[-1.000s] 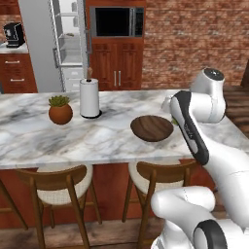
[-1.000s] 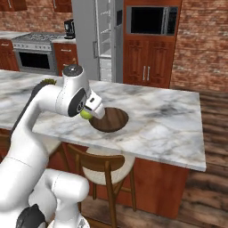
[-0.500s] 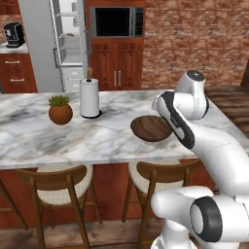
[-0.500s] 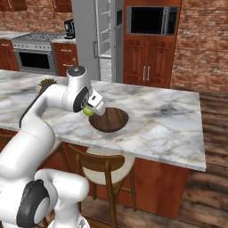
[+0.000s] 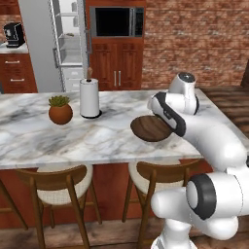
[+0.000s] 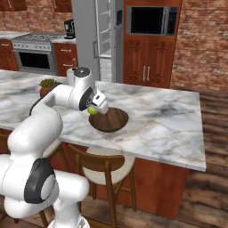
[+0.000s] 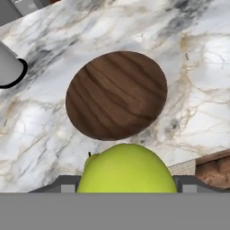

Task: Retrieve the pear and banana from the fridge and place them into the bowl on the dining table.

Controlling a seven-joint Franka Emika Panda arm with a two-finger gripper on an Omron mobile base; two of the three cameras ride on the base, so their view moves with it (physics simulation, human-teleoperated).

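The gripper (image 6: 94, 108) holds the pear (image 6: 92, 110) pinched between its jaws, just above the near left rim of the bowl (image 6: 111, 120). In the hand view the yellow-green pear (image 7: 126, 169) sits at the bottom, between the two dark fingertips, with the empty brown bowl (image 7: 117, 94) straight ahead beneath it on the marble.

The bowl (image 5: 148, 129) rests on the bench (image 5: 73, 138), toward the arm's side of the top. In the left base view the arm's white links cover the bowl's right edge and hide the pear. Further along the bench stand a white paper towel roll (image 5: 89, 98) on a dark base and, just beside it, a terracotta pot (image 5: 60, 113) with a green plant; both are well apart from the bowl.

Behind the bench the fridge (image 5: 68, 46) stands with one door open, showing white shelves inside; I cannot tell what lies on them, and cannot make out the banana. Beside the fridge is a wooden oven cabinet (image 5: 116, 48). At least three wooden stools (image 5: 58, 182) are tucked under the near side of the bench.
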